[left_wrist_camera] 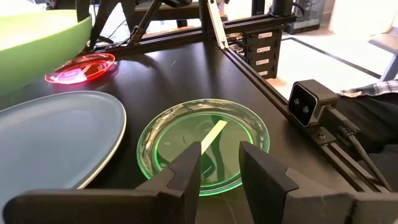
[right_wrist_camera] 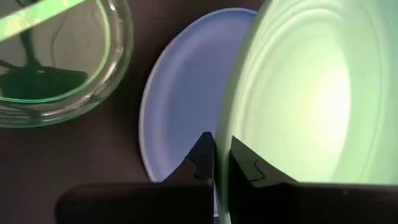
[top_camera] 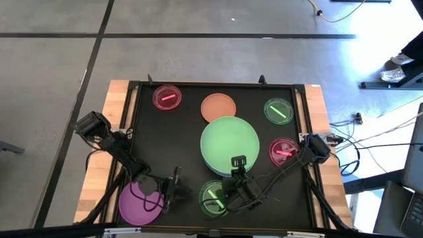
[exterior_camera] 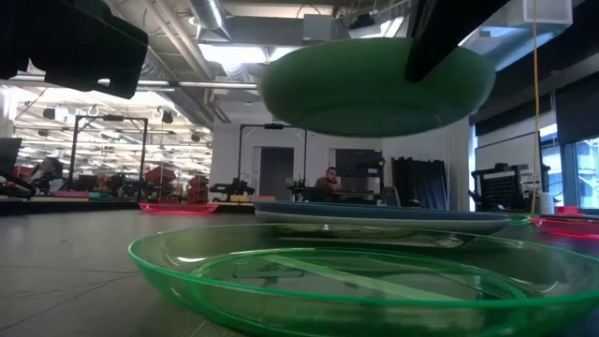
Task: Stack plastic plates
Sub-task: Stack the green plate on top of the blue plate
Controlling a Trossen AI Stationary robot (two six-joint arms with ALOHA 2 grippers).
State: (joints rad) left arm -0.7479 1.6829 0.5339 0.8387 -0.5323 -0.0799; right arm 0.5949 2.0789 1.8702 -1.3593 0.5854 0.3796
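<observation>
My right gripper [top_camera: 238, 162] is shut on the large light green plate [top_camera: 229, 142], which hangs above the blue-grey plate [right_wrist_camera: 186, 93]. The blue-grey plate lies flat on the mat [exterior_camera: 384, 217]. My left gripper [left_wrist_camera: 219, 169] is open and empty, just short of a small green striped plate [left_wrist_camera: 203, 146] that lies near the table's near edge [top_camera: 213, 197]. The purple plate [top_camera: 139, 201] lies under my left arm. The orange plate [top_camera: 218, 106] lies at the far side. No white plate shows. My right gripper pinches the light green plate's rim [right_wrist_camera: 222, 140] at its near edge, one finger on each face. The fingers come from the table's near side. The plate is lifted clear [exterior_camera: 374, 84], about level, over the blue-grey plate.
Small pink-red plates lie at the far left [top_camera: 166, 98] and at the right [top_camera: 283, 151]. Another small green plate [top_camera: 278, 110] lies at the far right. A black frame rail with a camera box [left_wrist_camera: 311, 102] runs along the mat's edge beside the small green plate.
</observation>
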